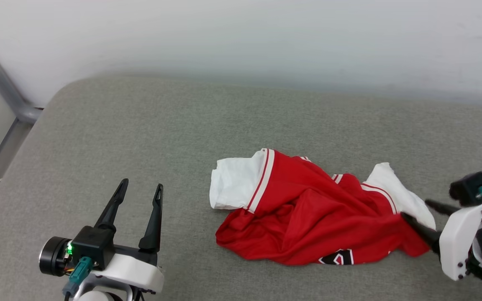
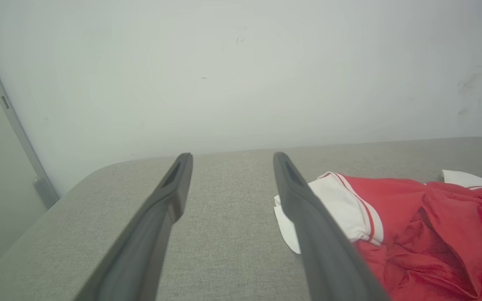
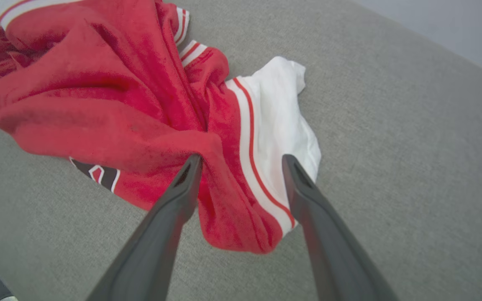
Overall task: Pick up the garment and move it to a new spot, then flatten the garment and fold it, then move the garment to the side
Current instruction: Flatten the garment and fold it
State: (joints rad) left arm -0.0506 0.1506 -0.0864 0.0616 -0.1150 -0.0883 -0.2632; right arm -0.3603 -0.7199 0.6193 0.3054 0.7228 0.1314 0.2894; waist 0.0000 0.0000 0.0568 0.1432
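Clearly spread wide, the right end effector (image 3: pixel 242 159) straddles one edge of the garment (image 1: pixel 308 209), one dark fingertip touching a red fold and the other over a white sleeve, clamping nothing. The left end effector (image 1: pixel 141 184) is equally open above the bare worktop (image 1: pixel 140 121), apart from the cloth. Crumpled and smooth-knit, the garment lies heaped right of centre on grey woven fabric, with striped trim showing and black lettering partly tucked under.

One garment (image 1: pixel 308 217) is counted, with two white sleeves: the ten-o'clock sleeve (image 1: pixel 232 184) and the two-o'clock sleeve (image 1: pixel 391 184). Two tools are counted, the left tool (image 1: pixel 141 184) at eight o'clock, the right tool (image 1: pixel 414 208) at three, two fingers (image 1: pixel 154 217) each.
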